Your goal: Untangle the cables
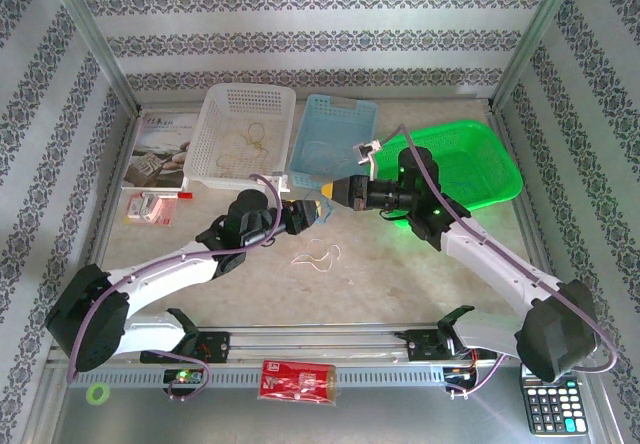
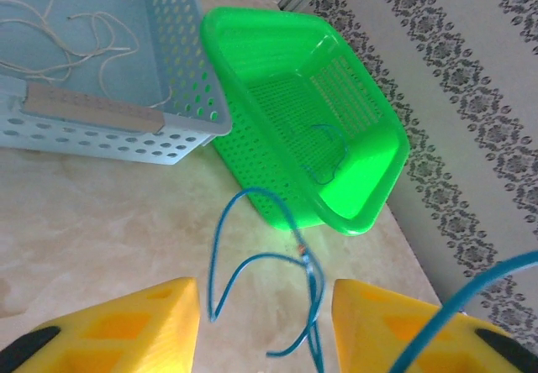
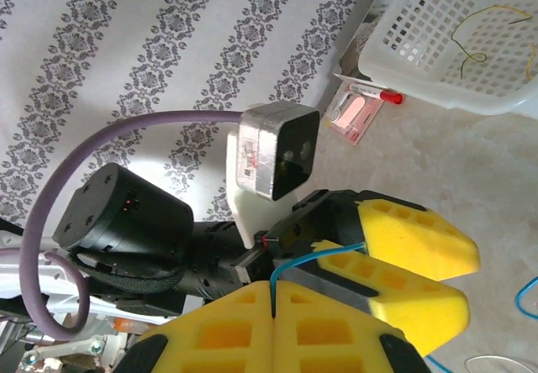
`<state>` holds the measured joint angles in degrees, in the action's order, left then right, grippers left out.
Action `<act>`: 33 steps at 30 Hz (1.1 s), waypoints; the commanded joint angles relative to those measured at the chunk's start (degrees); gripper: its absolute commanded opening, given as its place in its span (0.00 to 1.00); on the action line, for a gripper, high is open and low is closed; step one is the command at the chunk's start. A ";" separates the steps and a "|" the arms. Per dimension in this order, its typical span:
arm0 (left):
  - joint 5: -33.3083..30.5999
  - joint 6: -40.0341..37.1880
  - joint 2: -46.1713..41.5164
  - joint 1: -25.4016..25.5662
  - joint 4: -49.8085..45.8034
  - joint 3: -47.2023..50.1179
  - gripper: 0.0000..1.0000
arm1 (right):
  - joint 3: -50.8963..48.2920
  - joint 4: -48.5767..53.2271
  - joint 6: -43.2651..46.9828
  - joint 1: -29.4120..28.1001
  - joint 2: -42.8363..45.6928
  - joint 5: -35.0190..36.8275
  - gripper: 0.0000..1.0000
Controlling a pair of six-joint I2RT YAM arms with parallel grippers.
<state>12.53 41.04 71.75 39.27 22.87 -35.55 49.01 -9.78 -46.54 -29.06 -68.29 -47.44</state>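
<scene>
The right claw (image 3: pixel 273 302) is clamped on a thin blue-green cord (image 2: pixel 316 293). The cord runs between the yellow foam fingers of the left claw (image 2: pixel 267 306), which stand apart around it without gripping. If either claw pulls now, the loops hanging just ahead could tighten into a knot, or the cord could slip free. Beyond are three perforated plastic baskets: pale-blue (image 2: pixel 181 96), green (image 2: pixel 370 171) and white (image 3: pixel 437 70). Two claws share one cord.

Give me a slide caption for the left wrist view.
Open left gripper straddling a dangling blue cable, green basket and blue basket beyond.
</scene>
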 commanded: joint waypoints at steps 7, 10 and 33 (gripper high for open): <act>-2.89 -2.45 -1.20 -0.33 -0.18 1.40 0.19 | 1.02 -1.66 0.26 -0.59 1.60 1.57 0.00; -4.07 -3.33 -3.21 -0.42 -1.88 1.62 0.09 | -0.18 -1.44 0.66 0.49 2.15 2.50 0.00; -1.70 9.81 -7.68 -1.65 -4.07 -1.73 0.00 | -9.31 -0.57 0.17 6.34 7.77 10.19 0.68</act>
<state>10.68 45.17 63.64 38.44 17.37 -35.27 40.71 -9.47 -47.97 -21.56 -62.33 -39.35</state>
